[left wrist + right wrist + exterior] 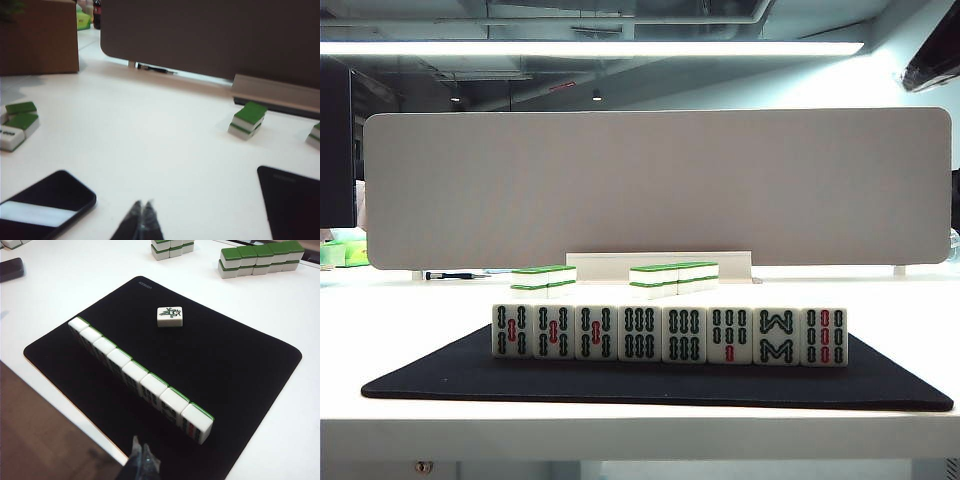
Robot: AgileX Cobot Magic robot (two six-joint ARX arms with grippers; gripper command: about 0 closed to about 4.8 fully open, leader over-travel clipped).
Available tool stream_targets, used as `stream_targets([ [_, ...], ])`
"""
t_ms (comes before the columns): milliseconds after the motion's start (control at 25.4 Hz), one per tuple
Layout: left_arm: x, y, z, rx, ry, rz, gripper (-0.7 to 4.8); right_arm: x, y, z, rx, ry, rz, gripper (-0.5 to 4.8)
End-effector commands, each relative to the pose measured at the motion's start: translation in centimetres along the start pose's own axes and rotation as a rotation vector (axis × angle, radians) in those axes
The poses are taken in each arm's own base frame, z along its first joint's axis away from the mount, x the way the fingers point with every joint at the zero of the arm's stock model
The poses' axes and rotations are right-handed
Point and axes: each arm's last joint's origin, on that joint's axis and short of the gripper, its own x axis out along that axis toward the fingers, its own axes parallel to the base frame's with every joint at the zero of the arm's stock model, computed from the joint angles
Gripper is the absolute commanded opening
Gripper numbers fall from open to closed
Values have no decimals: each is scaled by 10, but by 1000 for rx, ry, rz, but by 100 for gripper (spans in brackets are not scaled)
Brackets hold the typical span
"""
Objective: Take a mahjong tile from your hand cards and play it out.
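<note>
Right wrist view: bird-faced mahjong tile lies face-up; left pincer and right pincer clenched, empty.

Looks like an office or lab space fitted out as a test bench. Overhead: exposed ducts and pipes on a dark unfinished ceiling, one long strip light. A white table backed by a grey desk divider panel, the sort that splits workstations. A dark monitor edge at far left. On the table, a black mat with staged mahjong tiles, and a brown cardboard box off to one side. Nothing domestic about the furnishings.
</note>
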Motion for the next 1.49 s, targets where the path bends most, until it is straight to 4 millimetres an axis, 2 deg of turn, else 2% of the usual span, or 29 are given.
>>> stream_targets([
  [39,-1,1,-5,5,-11,1,-6,-1,0,3,-1,-23,-3,0],
  [236,-2,3,-19,7,-1,1,-6,-1,0,3,-1,-23,-3,-1],
  [511,-7,2,-21,31,16,-48,-6,-1,0,3,-1,-23,-3,-1],
  [787,-11,3,-35,22,151,-48,-6,-1,0,3,-1,-23,-3,-1],
  [1495,-11,3,-34,15,147,-52,-6,-1,0,3,-1,-24,-3,-1],
])
